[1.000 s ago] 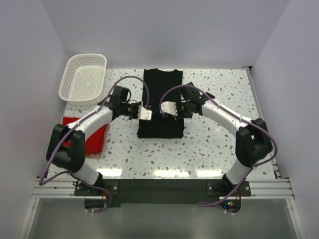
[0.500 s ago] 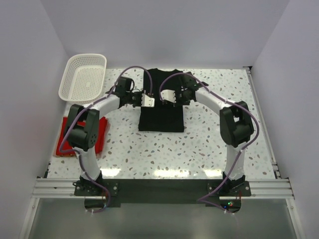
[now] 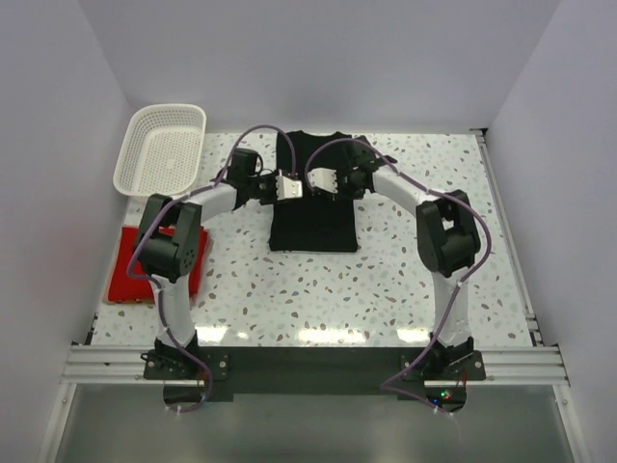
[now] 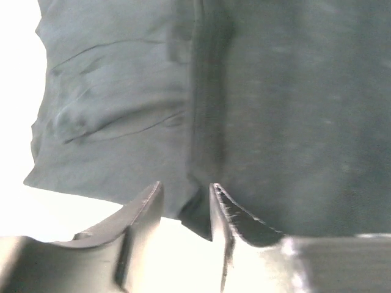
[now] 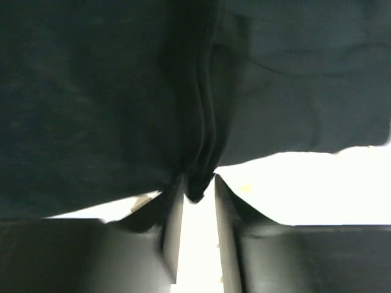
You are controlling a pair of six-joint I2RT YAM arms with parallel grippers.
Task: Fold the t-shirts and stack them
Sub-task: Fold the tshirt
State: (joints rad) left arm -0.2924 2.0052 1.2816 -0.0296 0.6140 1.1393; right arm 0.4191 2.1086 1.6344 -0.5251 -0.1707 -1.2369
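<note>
- While the speckled table (image 3: pixel 405 280) carries everything, the black t-shirt (image 3: pixel 313 217) lies folded at its far middle.
- white basket (image 3: pixel 159 154): far-left corner.
- red t-shirt (image 3: pixel 130 275): left edge, nearer than basket.
- left gripper (image 4: pixel 186 195): jaws parted, released, at shirt's fold.
- right gripper (image 5: pixel 197 183): narrowly parted, fold tip between; grip unclear.

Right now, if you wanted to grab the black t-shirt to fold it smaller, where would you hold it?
Probably the two corners of its near edge, coming down from the near side. The black t-shirt lies flat as a neat rectangle, and that edge is straight with bare table in front, so fingers could pinch it easily.
</note>
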